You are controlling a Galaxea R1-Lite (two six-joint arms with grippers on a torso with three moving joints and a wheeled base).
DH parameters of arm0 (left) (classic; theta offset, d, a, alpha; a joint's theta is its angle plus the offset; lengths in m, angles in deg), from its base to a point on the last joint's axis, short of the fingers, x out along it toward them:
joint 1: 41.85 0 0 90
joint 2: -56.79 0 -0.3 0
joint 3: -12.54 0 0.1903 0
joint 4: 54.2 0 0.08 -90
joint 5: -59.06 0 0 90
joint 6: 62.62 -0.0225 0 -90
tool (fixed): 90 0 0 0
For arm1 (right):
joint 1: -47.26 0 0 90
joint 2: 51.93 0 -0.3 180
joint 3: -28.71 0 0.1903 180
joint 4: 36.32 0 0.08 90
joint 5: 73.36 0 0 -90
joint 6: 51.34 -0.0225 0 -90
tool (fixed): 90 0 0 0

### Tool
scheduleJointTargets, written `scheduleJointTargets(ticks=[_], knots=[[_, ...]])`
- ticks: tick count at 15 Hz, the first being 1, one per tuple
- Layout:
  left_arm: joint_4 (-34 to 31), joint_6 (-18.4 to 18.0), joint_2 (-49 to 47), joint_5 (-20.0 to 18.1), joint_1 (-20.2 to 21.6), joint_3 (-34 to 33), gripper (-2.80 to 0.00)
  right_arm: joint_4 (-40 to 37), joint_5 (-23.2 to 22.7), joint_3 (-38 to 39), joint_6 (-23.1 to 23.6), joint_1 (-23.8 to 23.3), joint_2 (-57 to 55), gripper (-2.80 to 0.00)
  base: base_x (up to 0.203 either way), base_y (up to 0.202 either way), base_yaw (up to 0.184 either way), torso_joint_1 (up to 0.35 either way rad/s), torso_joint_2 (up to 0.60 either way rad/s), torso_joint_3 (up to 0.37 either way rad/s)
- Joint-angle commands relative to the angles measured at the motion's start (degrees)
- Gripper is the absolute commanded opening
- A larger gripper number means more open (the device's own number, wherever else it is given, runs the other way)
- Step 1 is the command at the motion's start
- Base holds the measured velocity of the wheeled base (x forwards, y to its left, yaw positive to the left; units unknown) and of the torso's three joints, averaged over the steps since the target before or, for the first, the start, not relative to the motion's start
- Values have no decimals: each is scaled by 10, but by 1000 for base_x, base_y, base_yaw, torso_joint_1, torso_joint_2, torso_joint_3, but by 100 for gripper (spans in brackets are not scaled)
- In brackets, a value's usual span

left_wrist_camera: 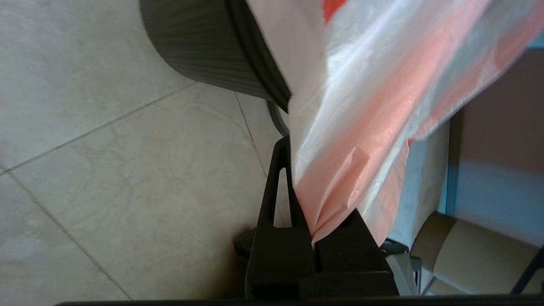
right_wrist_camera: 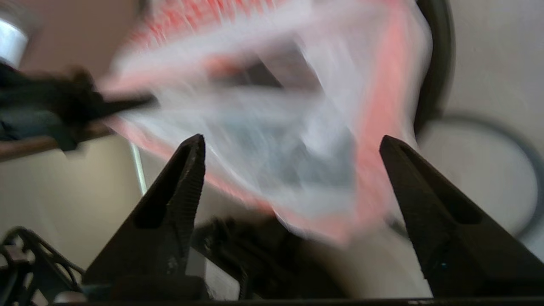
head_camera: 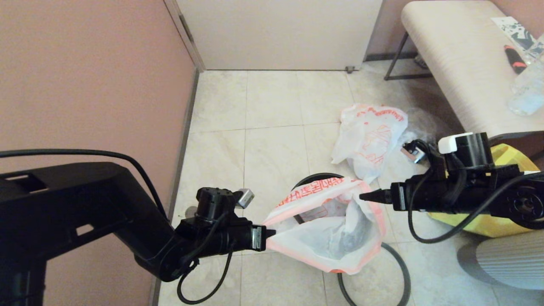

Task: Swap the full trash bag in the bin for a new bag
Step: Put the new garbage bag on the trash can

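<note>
The new bag [head_camera: 327, 225], limp white with red-orange edges and print, hangs spread open over the black bin [head_camera: 316, 176], hiding most of it. My left gripper [head_camera: 270, 233] is shut on the bag's near left edge [left_wrist_camera: 331, 199], just beside the bin's ribbed wall [left_wrist_camera: 204, 46]. My right gripper [head_camera: 363, 196] stands open at the bag's right rim, and nothing lies between its fingers [right_wrist_camera: 187, 178]; the bag [right_wrist_camera: 297, 127] hangs just beyond them. The full trash bag [head_camera: 369, 136], lumpy, lies on the tiles behind the bin. The dark-grey hoop [head_camera: 399, 263] lies on the floor.
A yellow fabric tote [head_camera: 488, 225] sits under my right arm. A cream bench [head_camera: 459, 63] with bottles stands at the back right, and a grey ribbed round object [head_camera: 510, 259] at the front right. A pink wall [head_camera: 85, 85] runs along the left.
</note>
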Motion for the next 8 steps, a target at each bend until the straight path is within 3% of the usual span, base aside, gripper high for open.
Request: scheduleJointTargets(ticks=[1, 3, 8], knots=[[3, 1, 0, -1, 2, 2, -280, 1, 60, 51, 1, -1, 21, 0, 0, 0, 0, 0, 0, 0], [3, 1, 1, -1, 2, 2, -280, 22, 139, 115, -7, 16, 18, 0, 0, 0, 0, 0, 0, 0], [3, 1, 0, -1, 2, 8, -280, 224, 194, 230, -42, 50, -82, 0, 0, 0, 0, 0, 0, 0]])
